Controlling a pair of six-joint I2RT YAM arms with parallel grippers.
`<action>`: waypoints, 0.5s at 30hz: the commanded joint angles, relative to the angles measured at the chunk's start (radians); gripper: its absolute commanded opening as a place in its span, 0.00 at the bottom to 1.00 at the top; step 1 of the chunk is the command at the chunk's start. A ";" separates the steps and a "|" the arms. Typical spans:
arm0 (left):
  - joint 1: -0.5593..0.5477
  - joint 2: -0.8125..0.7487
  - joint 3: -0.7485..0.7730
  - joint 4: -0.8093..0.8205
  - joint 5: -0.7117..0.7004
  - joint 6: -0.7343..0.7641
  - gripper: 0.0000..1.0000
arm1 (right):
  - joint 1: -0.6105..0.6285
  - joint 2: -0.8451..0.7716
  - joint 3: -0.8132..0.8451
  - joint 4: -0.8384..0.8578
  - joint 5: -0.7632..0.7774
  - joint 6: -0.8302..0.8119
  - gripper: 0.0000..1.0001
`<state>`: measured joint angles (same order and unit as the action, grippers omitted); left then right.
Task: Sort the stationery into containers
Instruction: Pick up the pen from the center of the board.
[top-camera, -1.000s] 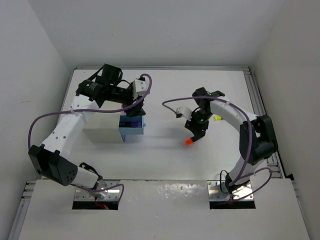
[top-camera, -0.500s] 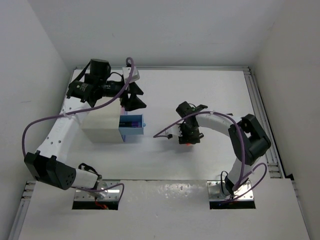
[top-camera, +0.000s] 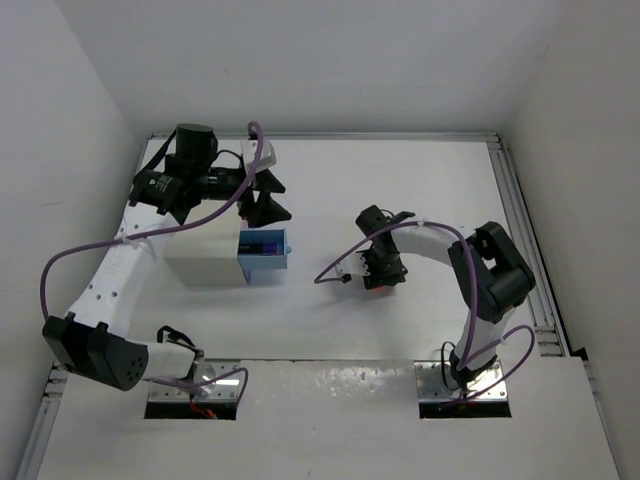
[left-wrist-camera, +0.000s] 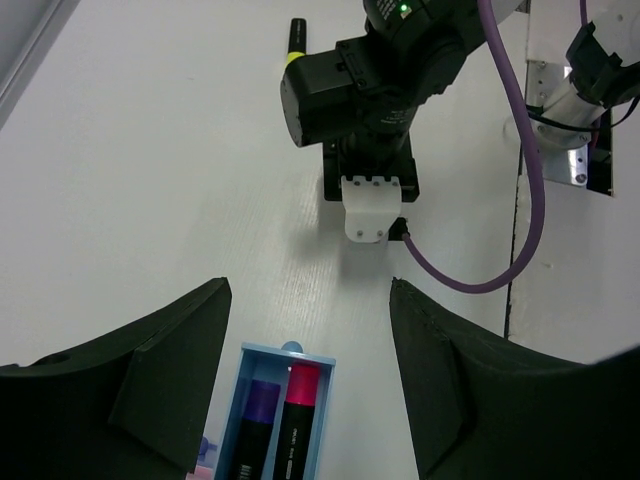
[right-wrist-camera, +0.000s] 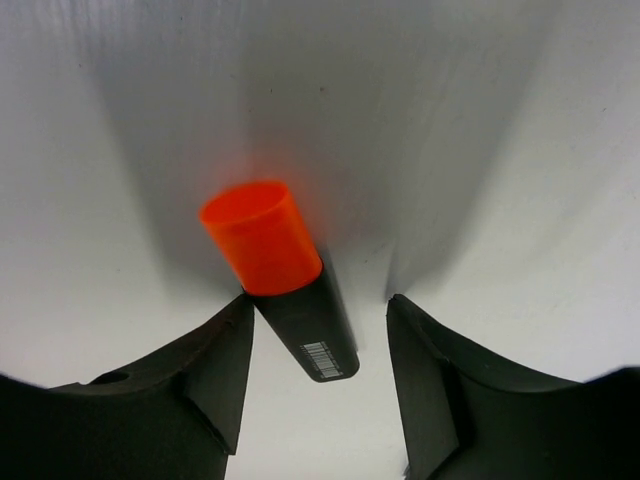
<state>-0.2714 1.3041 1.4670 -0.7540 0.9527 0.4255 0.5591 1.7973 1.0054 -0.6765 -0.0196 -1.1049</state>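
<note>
- White cabinet (top-camera: 200, 262) on the worktop (top-camera: 400, 190), its blue drawer (left-wrist-camera: 290, 352) pulled out, holding a pink-capped highlighter (left-wrist-camera: 300, 420) and a purple-capped highlighter (left-wrist-camera: 258, 430).
- Left fingers (left-wrist-camera: 170, 370) spread wide, empty, raised near that drawer.
- Right fingers (right-wrist-camera: 200, 380) apart, straddling the orange-capped highlighter (right-wrist-camera: 275, 260) lying on the worktop, not gripping it.

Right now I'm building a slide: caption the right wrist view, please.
Open right gripper straddling an orange-capped highlighter over the white table.
</note>
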 joint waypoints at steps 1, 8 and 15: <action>0.012 -0.025 -0.007 0.041 0.018 0.006 0.71 | -0.005 0.011 -0.010 0.032 -0.022 -0.050 0.54; 0.021 -0.023 -0.014 0.077 0.034 -0.043 0.71 | -0.001 0.054 -0.010 0.028 -0.034 -0.042 0.29; 0.060 -0.068 -0.092 0.255 0.037 -0.206 0.72 | -0.028 0.036 0.036 0.006 -0.132 0.132 0.03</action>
<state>-0.2386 1.2911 1.4044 -0.6361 0.9607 0.3130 0.5476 1.8103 1.0183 -0.6971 -0.0322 -1.0790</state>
